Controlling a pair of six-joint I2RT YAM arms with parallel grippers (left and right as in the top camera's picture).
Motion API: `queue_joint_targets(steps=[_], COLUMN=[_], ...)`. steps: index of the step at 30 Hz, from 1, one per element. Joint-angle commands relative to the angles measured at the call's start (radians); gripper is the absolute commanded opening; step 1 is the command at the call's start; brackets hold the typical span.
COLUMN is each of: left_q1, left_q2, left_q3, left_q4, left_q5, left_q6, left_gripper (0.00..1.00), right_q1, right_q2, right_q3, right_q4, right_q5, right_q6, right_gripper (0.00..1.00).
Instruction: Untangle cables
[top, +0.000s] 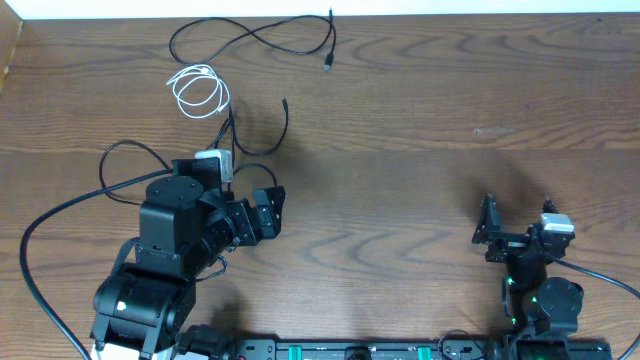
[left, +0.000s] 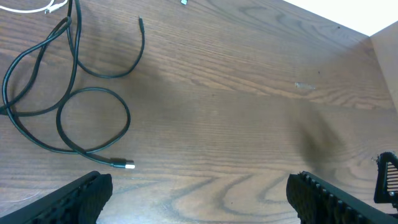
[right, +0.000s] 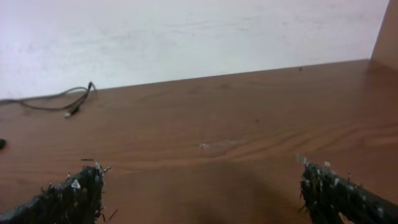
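One long black cable (top: 331, 36) loops along the far edge of the table, its plug (top: 328, 63) lying free; it also shows far left in the right wrist view (right: 69, 104). A white cable (top: 186, 95) is coiled just in front of it. Another black cable (top: 286, 118) curls beside the left arm and runs under it. In the left wrist view its loops cross each other and one end is a silver-tipped plug (left: 124, 164). My left gripper (top: 266, 212) (left: 199, 202) is open and empty, right of those loops. My right gripper (top: 487, 228) (right: 202, 194) is open and empty, far from all cables.
The wooden table (top: 420, 120) ends at a white wall along the far side. A raised wooden edge (top: 10, 50) borders the far left. Thick black robot cables (top: 40, 225) loop around the left arm's base. The right gripper shows at the right edge of the left wrist view (left: 387, 177).
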Motion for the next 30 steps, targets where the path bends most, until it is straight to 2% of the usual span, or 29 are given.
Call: queue_joint_targets(steps=[1,30], left_q1=[0.001,0.001], left_q2=[-0.002,-0.002], left_q3=[0.018,0.018], left_q4=[0.001,0.001], left_q5=[0.012,0.012], left_q6=[-0.005,-0.005], left_gripper=[0.95,0.95], right_q1=[-0.005,0.054], right_q2=[-0.012,-0.012], right_q3=[-0.001,-0.002], right_q4=[-0.011,-0.011], right_q5=[-0.010,-0.013], right_q6=[-0.105,-0.095], right_gripper=[0.99,0.99])
